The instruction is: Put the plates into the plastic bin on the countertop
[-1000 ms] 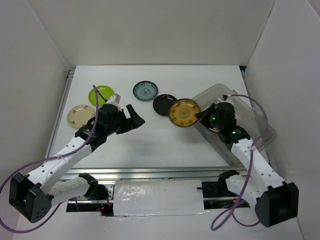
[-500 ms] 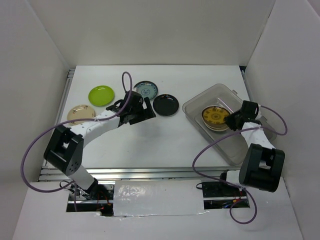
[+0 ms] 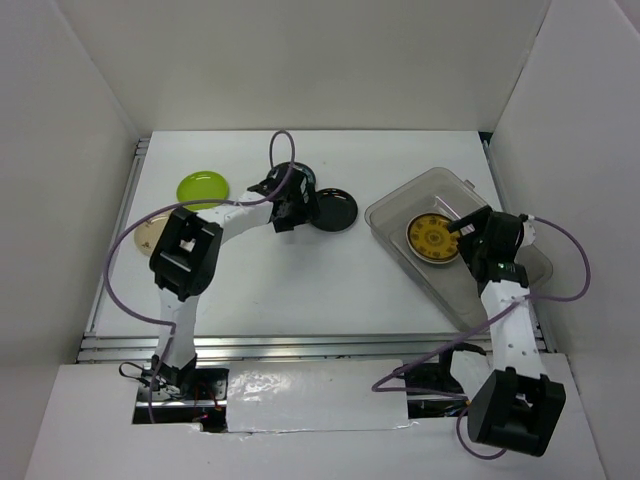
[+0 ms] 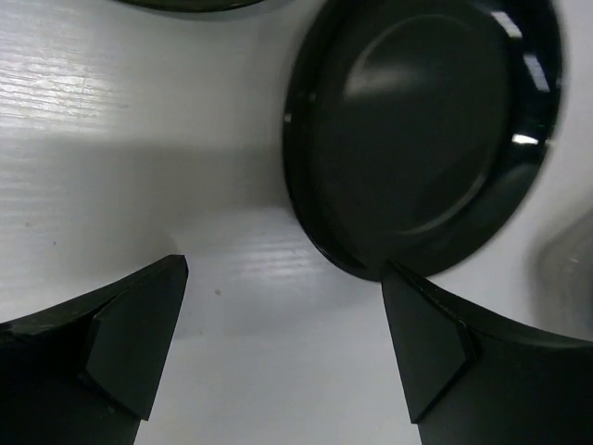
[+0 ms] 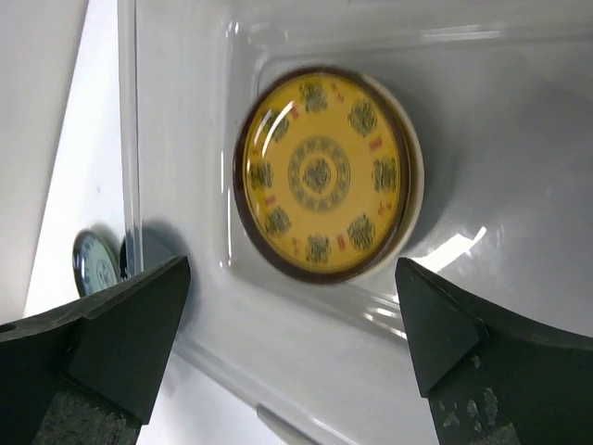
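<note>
Mustard plate (image 3: 433, 238) lies flat, face up, in diagonal bin (image 3: 440, 185).

Bare countertop (image 3: 330, 285) between black plate (image 3: 332, 209) and plastic bin (image 3: 405, 188), bin walls ringing mustard plate (image 3: 433, 238) — top open

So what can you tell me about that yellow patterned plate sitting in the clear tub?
The yellow plate is small and round, glossy like glazed ceramic, with a dark brown rim, a central medallion and a ring of darker motifs. It lies flat, face up, on top of another plate in the plastic bin. A pale edge shows along one side; that is the other plate beneath. The right gripper hovers open above it, not touching.
</note>
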